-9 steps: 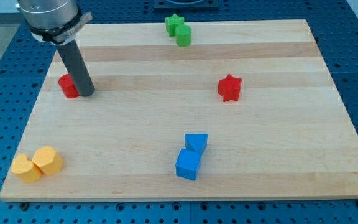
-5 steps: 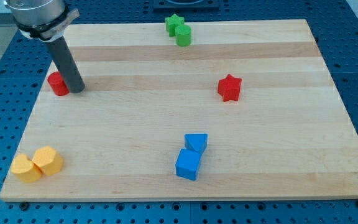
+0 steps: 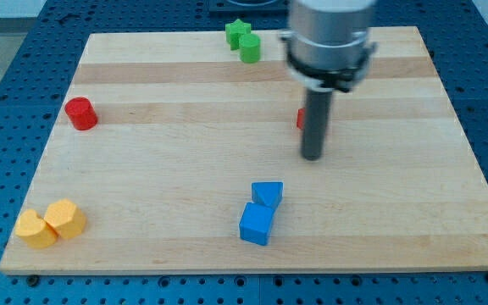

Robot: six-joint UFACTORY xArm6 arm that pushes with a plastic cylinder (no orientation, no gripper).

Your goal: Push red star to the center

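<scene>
My tip [image 3: 312,156] is down on the desk [image 3: 185,178], right of the middle. The rod rises straight from it and hides nearly all of the red star [image 3: 301,119] — only a sliver of red shows at the rod's left edge, so the star sits just behind the rod, at about 12 o'clock from the tip. Whether they touch I cannot tell. There is no hand on this arm: nothing opens, closes or holds, the rod only pushes.

The star lies at roughly 3 o'clock from the desk's middle. My judgement is that the tip stands on the star's near side and would have to work round toward its right flank to drive it leftward to the center.

The other blocks lie well away from that path: a red cylinder [image 3: 80,113] at 9 o'clock near the left edge, a green star [image 3: 238,31] touching a green block [image 3: 250,48] at 12, two blue blocks [image 3: 261,213] huddled together at 6, two yellow blocks [image 3: 50,224] at 8 in the corner. No containers are here — nothing holds anything.
</scene>
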